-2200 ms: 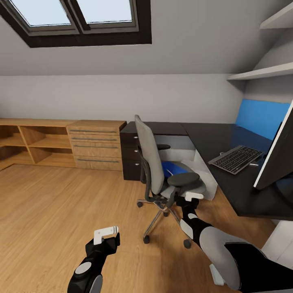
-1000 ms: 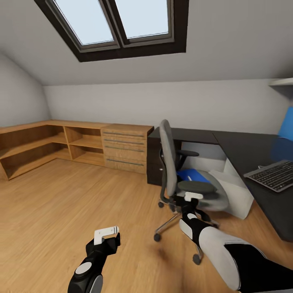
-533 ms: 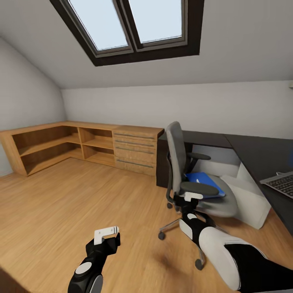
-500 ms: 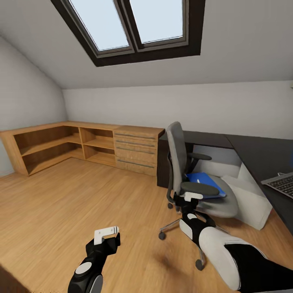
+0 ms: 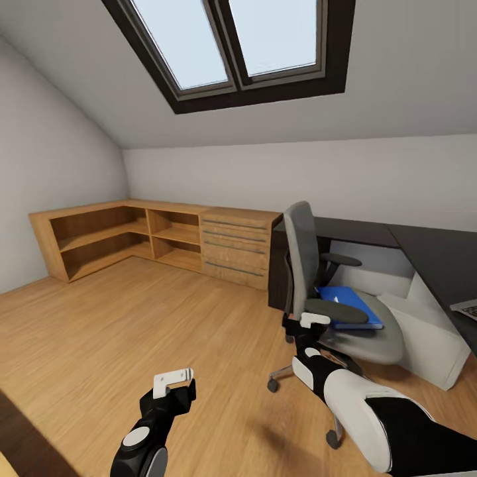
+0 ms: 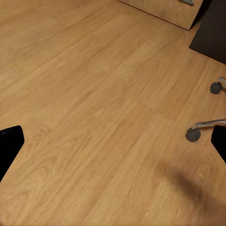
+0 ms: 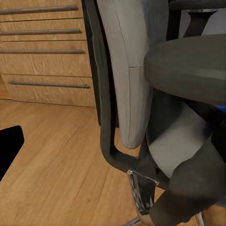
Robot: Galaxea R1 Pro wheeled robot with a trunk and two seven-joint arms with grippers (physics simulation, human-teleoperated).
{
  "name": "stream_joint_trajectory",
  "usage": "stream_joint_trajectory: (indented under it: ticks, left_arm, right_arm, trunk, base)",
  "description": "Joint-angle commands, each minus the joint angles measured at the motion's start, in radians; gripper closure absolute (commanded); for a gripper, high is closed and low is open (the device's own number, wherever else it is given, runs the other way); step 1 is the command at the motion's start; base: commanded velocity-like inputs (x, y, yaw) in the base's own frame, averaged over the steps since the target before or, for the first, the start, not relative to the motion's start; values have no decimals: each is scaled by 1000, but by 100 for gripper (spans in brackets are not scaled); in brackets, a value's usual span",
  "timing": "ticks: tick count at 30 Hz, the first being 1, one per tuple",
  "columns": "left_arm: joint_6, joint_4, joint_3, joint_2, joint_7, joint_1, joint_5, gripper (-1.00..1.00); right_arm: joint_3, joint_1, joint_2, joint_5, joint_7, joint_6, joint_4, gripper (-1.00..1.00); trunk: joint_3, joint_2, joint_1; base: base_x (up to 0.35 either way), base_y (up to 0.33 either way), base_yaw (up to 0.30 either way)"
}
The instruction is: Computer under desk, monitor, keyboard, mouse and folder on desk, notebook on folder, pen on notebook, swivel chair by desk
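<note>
Here, open wood floor left of the swivel chair.

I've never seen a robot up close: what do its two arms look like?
Both arms are black with rounded pale grey-white shells. The left arm ends in a black wrist with a small white, angular tool. The right arm looks bulkier, with a similar white-tipped tool. No cables show.
</note>
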State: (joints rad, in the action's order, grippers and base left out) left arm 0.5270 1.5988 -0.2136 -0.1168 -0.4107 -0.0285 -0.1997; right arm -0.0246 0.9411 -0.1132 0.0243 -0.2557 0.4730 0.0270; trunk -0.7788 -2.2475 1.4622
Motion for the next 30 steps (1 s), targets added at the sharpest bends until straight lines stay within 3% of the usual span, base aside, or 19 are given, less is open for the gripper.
stream_joint_trajectory:
  ticks: [1,16,30]
  left_arm:
    - [2,1,-1,0,-10,-1,-10,-100]
    - [4,1,-1,0,-10,-1,-12,-100]
    - [1,4,5,-1,-10,-1,-16,-100]
  right_arm:
    - [0,1,0,2,0,4,-1,-100]
    - [0,1,0,2,1,4,-1,-100]
    - [-3,1,1,3,2,2,-1,-100]
  trunk:
    - [-1,-1,0]
    - [-1,-1,0]
    - [-1,-1,0]
  base:
    - [0,0,24]
    - [-133,0,-11]
    - [-11,0,-257]
